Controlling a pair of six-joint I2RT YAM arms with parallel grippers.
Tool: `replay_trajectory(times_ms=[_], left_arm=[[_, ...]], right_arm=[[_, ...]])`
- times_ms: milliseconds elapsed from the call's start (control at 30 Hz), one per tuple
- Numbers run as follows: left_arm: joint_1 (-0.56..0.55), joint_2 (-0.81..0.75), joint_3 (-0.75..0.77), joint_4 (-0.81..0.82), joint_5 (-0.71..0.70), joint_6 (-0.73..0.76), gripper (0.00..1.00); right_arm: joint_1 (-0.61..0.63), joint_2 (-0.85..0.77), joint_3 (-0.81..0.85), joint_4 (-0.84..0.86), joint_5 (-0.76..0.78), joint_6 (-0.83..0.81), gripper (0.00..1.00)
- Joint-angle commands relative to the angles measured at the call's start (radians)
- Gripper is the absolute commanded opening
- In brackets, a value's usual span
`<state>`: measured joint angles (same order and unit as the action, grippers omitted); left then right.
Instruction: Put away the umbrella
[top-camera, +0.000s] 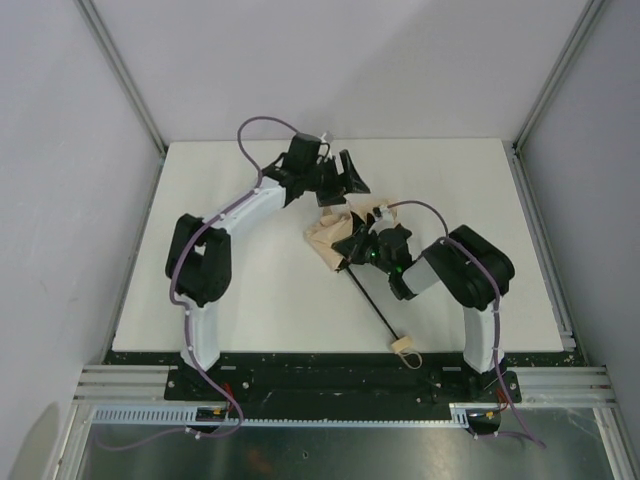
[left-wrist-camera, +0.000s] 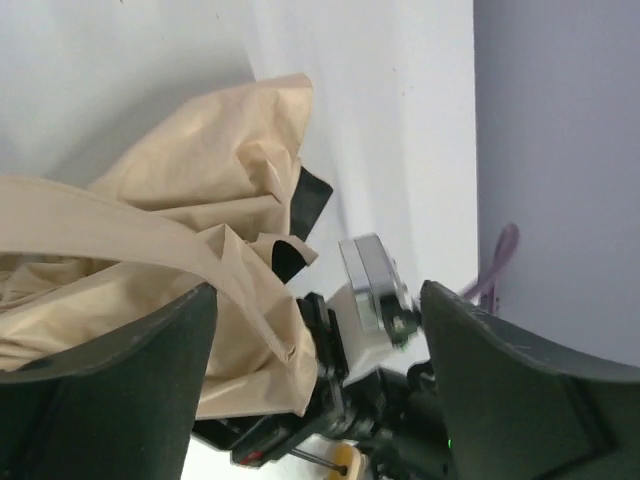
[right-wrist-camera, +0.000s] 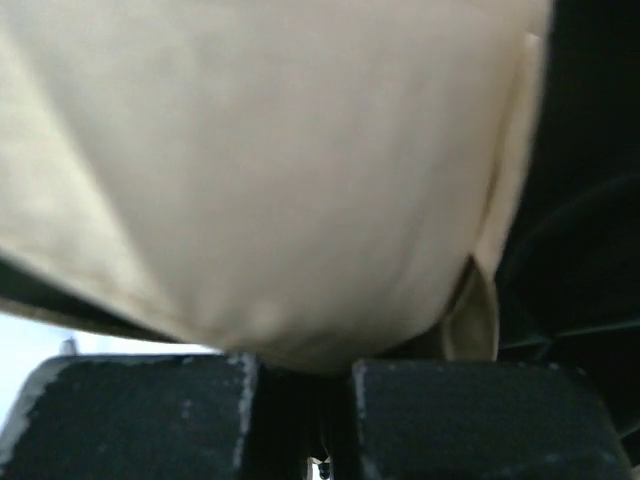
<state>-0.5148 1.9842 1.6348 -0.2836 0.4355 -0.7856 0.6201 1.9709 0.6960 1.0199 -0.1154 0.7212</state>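
Status: the task is in hand, not complete. The compact folding umbrella of plain beige fabric (top-camera: 328, 236) lies on the white counter (top-camera: 250, 300), right of centre. Its canopy (left-wrist-camera: 200, 200) is collapsed into a loose, crumpled bundle, neither rolled nor strapped. The thin black metal shaft (top-camera: 372, 300) is drawn out at length. It runs from the bundle toward the near edge, where the small tan handle (top-camera: 405, 348) rests on the counter.

Right gripper (top-camera: 352, 242): narrow, pinched on a fold of the canopy. Its wrist view shows fabric pressed into the slim gap between the fingers (right-wrist-camera: 130, 410).

Left gripper (top-camera: 345, 178): spread wide, holding nothing, just beyond the far side of the bundle, with canopy fabric lying below one finger.

Outstanding, by my judgement: shorten the shaft, gather and secure the canopy, stow the umbrella.

Containers: no sleeve, bin or case is visible in any view. Where the umbrella is to be stowed cannot be told.
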Motion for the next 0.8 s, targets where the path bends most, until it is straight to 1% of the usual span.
replay_trajectory(times_ms=[0, 67, 133, 233, 300, 367, 433, 533, 600, 667, 700, 767], left_arm=[[-0.011, -0.050, 0.126, -0.125, -0.131, 0.203, 0.94], [-0.006, -0.122, 0.099, -0.150, -0.211, 0.231, 0.98], [0.005, -0.214, 0.031, -0.155, -0.276, 0.231, 0.99], [0.033, -0.361, -0.124, -0.155, -0.387, 0.213, 0.99], [0.060, -0.451, -0.240, -0.140, -0.418, 0.190, 0.97], [0.094, -0.518, -0.359, -0.093, -0.340, 0.150, 0.95], [0.113, -0.553, -0.482, -0.009, -0.220, 0.087, 0.97], [0.112, -0.587, -0.667, 0.167, -0.102, -0.050, 0.99], [0.108, -0.603, -0.809, 0.348, -0.063, -0.199, 0.99], [0.103, -0.593, -0.914, 0.524, -0.044, -0.342, 0.99], [0.096, -0.573, -0.939, 0.582, -0.040, -0.397, 0.99], [0.078, -0.511, -0.940, 0.645, -0.040, -0.450, 0.99]], right_arm=[[-0.087, 0.148, -0.048, 0.044, -0.286, 0.213, 0.00], [-0.127, 0.209, -0.052, 0.094, -0.368, 0.292, 0.00], [-0.162, 0.256, -0.053, 0.141, -0.437, 0.364, 0.00], [-0.200, 0.296, -0.053, 0.176, -0.506, 0.450, 0.00], [-0.213, 0.303, -0.051, 0.181, -0.528, 0.491, 0.00], [-0.220, 0.310, -0.040, 0.180, -0.549, 0.528, 0.00], [-0.225, 0.312, -0.027, 0.175, -0.556, 0.552, 0.00], [-0.233, 0.312, -0.010, 0.151, -0.558, 0.558, 0.00], [-0.238, 0.315, 0.005, 0.135, -0.563, 0.554, 0.00], [-0.241, 0.320, 0.018, 0.119, -0.570, 0.549, 0.00], [-0.243, 0.320, 0.023, 0.109, -0.572, 0.546, 0.00], [-0.249, 0.318, 0.032, 0.088, -0.573, 0.537, 0.00]])
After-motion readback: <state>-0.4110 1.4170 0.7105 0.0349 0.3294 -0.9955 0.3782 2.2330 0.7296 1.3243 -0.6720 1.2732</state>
